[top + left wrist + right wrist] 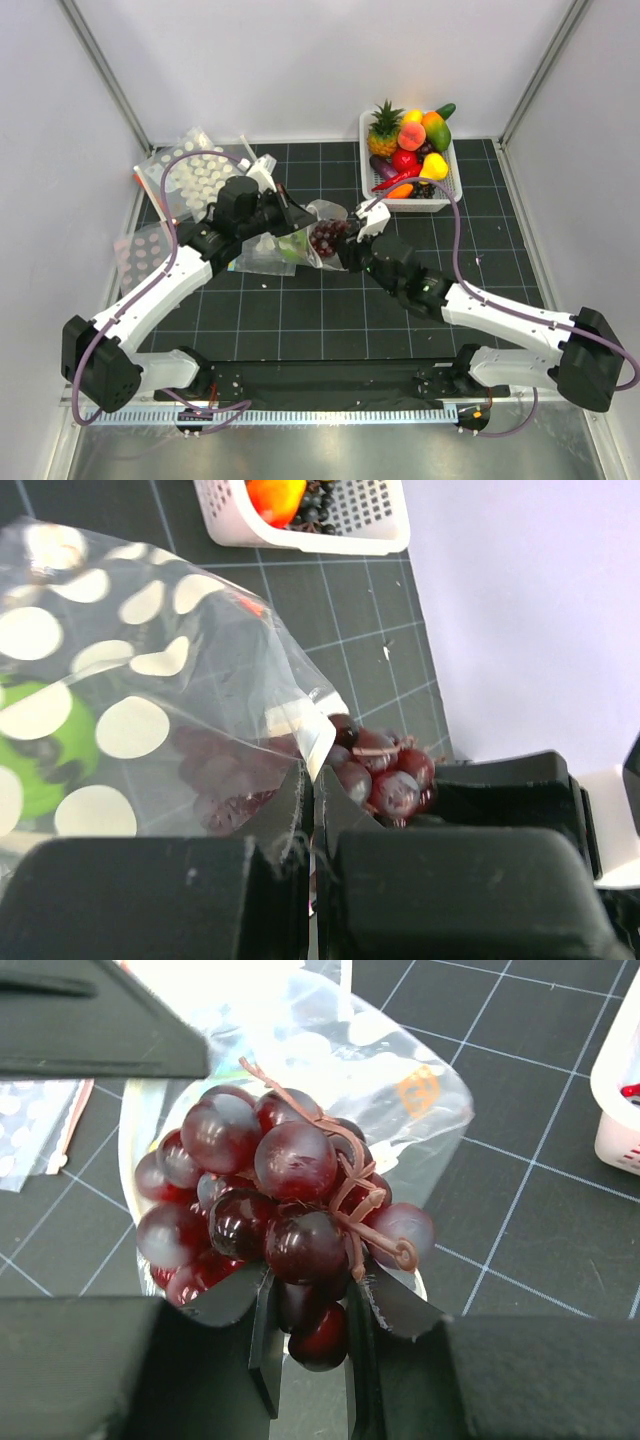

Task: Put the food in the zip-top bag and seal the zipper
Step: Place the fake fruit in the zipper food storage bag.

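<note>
Black gridded mat (330,310) fills my overhead view, with white walls around it and a white basket (364,160) of toy fruit at the back right. Both arms meet near the middle of the mat at the bag (275,252), which lies just left of centre. My left gripper (310,850) has its jaws closed on the bag's edge by the mouth, the clear film pinched between them. My right gripper (308,1335) clamps the grapes (270,1190) by the lower berries, jaws nearly together on them. The bunch sits at the bag's mouth: on the left wrist view, part of it shows through the dotted plastic and part is outside, beside the white zipper (318,742). A green piece (40,750) lies deeper in the bag. Dotted sheets (195,175) lie at the back left.
</note>
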Tool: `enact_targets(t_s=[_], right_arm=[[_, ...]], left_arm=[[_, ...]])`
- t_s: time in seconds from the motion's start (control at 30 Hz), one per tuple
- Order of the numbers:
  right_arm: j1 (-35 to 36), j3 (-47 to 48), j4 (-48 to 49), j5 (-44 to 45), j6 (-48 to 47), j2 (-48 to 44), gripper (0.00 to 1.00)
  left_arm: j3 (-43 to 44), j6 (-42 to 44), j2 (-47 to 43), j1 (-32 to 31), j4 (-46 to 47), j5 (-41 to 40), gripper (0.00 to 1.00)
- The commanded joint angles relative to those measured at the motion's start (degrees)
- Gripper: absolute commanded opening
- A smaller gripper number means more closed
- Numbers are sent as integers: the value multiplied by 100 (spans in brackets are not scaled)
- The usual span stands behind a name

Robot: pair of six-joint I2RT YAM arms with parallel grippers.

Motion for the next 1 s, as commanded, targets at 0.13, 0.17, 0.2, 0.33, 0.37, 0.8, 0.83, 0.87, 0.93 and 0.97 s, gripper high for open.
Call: enact_targets(t_s=[0.13, 0.17, 0.2, 0.33, 0.37, 0.8, 0.83, 0.87, 0.93, 0.97], right_arm=[[433, 449, 136, 455, -178, 216, 6], [434, 519, 83, 508, -152, 216, 6], [460, 546, 13, 647, -134, 207, 6], [486, 573, -225, 956, -107, -20, 6], [486, 555, -243, 991, -107, -74, 6], [486, 713, -190, 508, 323, 523, 6], [486, 696, -129, 482, 384, 541, 6], [486, 687, -111, 464, 411, 567, 6], [478, 652, 2, 403, 481, 602, 6], [460, 626, 29, 368, 516, 629, 6]], left_arm=[[244, 233, -87, 15, 90, -130, 0], [235, 242, -86, 15, 90, -130, 0], [227, 259, -95, 15, 90, -156, 0], [165, 347, -148, 15, 55, -323, 0], [165, 347, -165, 6, 55, -332, 0], [-2, 304, -341, 15, 309, -165, 0], [-2, 295, -385, 15, 318, -148, 0], [-19, 303, -394, 15, 327, -148, 0], [-37, 269, -438, 15, 344, -139, 0], [-46, 268, -464, 15, 345, -95, 0]])
